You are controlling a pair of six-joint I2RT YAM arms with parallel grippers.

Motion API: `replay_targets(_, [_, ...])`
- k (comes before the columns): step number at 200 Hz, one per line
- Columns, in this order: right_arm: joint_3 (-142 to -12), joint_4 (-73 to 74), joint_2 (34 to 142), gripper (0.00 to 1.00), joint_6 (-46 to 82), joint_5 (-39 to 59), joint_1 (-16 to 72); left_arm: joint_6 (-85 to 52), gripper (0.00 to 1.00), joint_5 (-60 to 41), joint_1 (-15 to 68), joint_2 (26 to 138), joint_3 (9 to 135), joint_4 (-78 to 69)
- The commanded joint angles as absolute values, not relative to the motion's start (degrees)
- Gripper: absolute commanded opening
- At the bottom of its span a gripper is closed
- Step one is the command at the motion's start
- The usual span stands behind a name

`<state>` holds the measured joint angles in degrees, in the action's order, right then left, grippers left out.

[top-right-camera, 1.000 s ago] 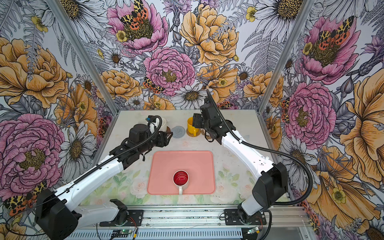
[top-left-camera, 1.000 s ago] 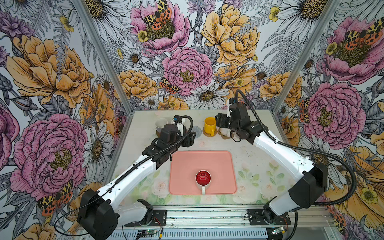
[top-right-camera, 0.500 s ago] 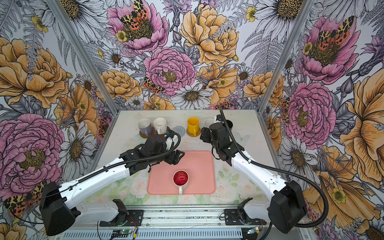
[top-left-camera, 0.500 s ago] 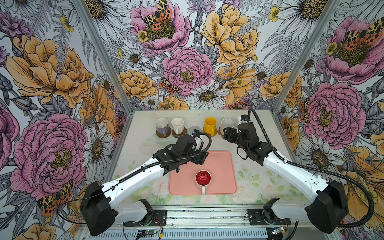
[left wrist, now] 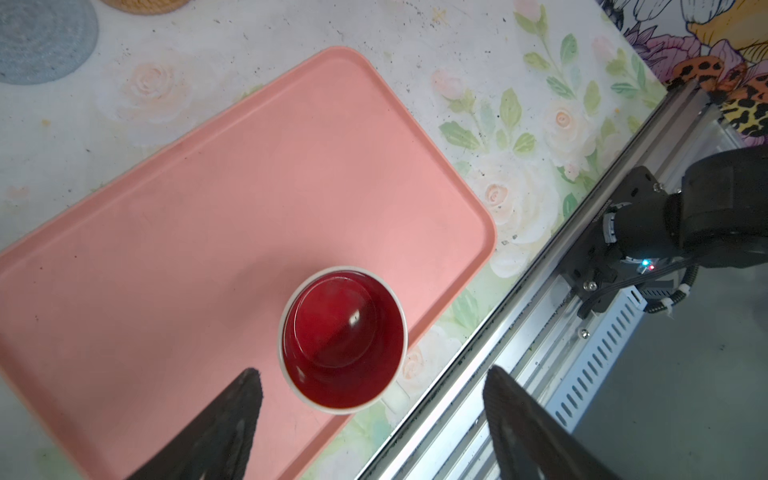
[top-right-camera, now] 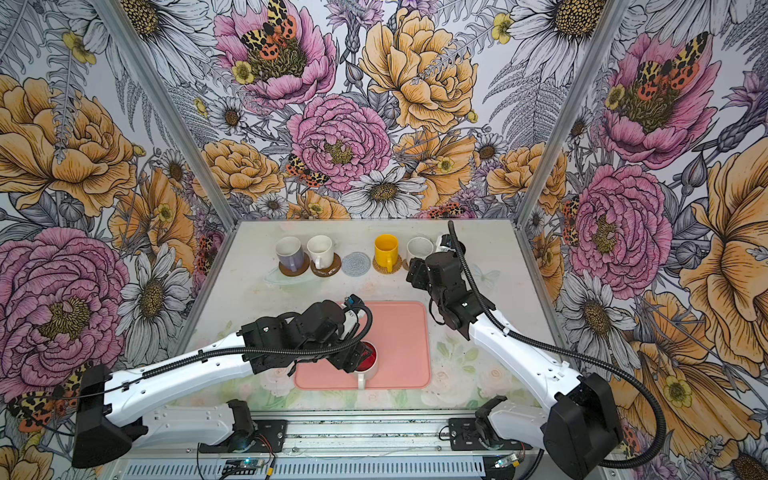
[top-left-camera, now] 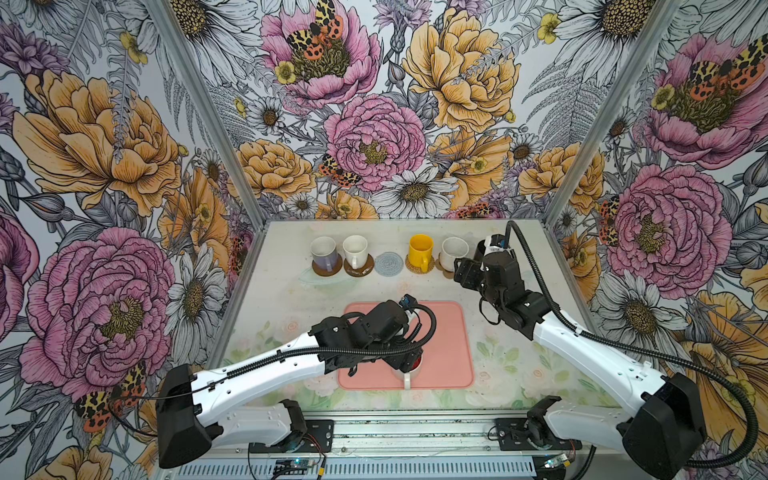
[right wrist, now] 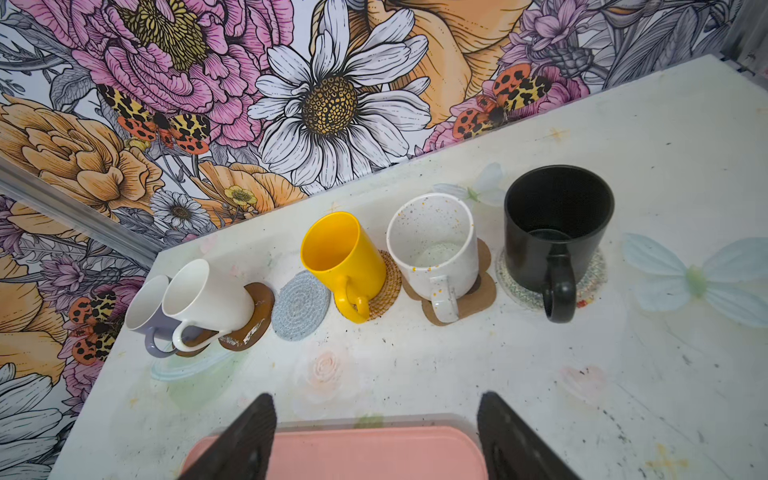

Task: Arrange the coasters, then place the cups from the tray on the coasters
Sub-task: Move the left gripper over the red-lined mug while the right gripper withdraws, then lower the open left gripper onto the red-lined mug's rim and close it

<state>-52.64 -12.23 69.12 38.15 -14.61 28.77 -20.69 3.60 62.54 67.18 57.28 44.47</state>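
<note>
Last cup (left wrist: 343, 340) on tray (top-left-camera: 449, 332); one coaster (top-left-camera: 389, 264) bare.

The red-lined cup stands at the tray's near edge, lower centre in both top views. The left gripper (left wrist: 372, 374) hangs over it, jaws wide and empty, apparently lined up for a grasp. The grey-blue coaster, mid-row, is judged its destination. The right gripper (right wrist: 376, 399) sits centre right, jaws wide, holding nothing, clear of the row. From above, the left arm (top-left-camera: 270, 365) covers most of the cup and the right arm (top-left-camera: 582, 353) masks the black cup (right wrist: 557, 224). Jaw height against the cup's wall cannot be told.
</note>
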Motion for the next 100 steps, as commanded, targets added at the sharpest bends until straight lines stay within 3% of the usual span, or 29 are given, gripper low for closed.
replay_targets(1, [-52.7,-10.6,69.5,0.79,38.7,-15.4,28.5,-25.1,0.86,6.2,64.3,66.0,56.0,50.7])
replay_targets(100, [-53.0,-9.9,71.5,0.78,38.9,-14.5,28.3,-36.4,0.87,4.2,67.8,71.8,52.6,49.7])
